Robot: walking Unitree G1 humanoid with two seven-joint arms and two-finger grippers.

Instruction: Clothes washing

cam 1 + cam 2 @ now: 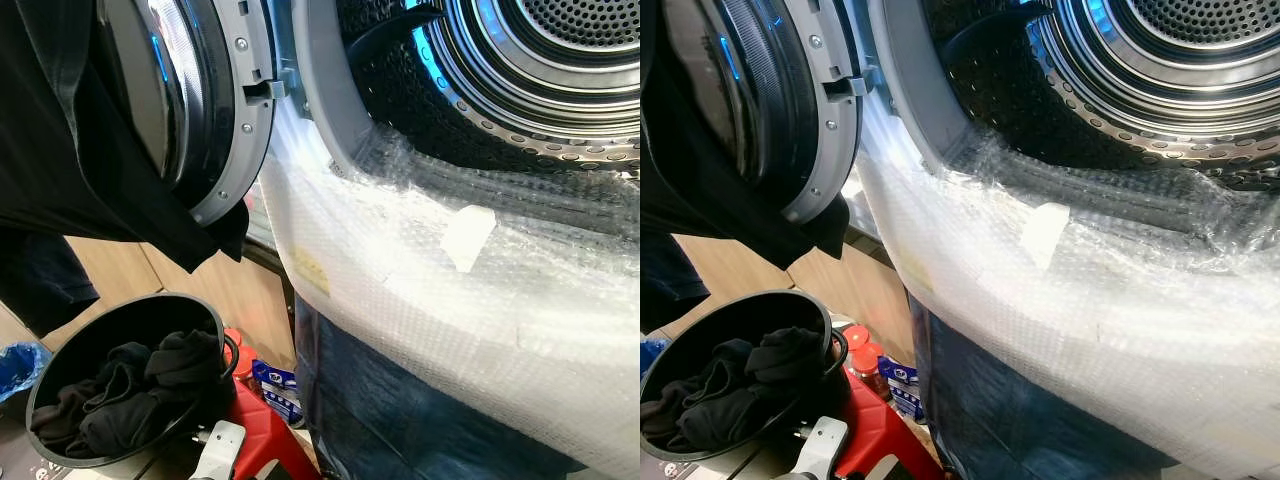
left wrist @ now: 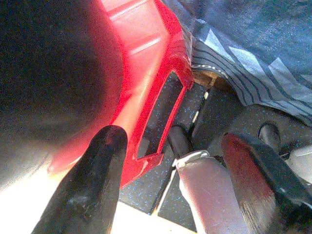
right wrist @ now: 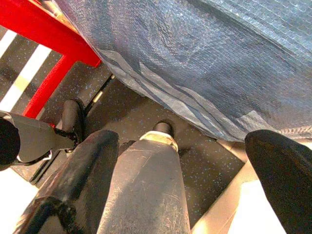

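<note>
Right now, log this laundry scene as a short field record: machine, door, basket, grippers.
machine: front-loading washer, drum open to view, no clothes seen inside; front wrapped in bubble wrap
door: washer door swung open to the robot's left, a black garment draped over it
basket: black bucket low on the left, holding dark clothes, beside a red stool
left gripper: open, low beside the red stool, holding nothing
right gripper: open, hanging above the dark floor, holding nothing
</note>
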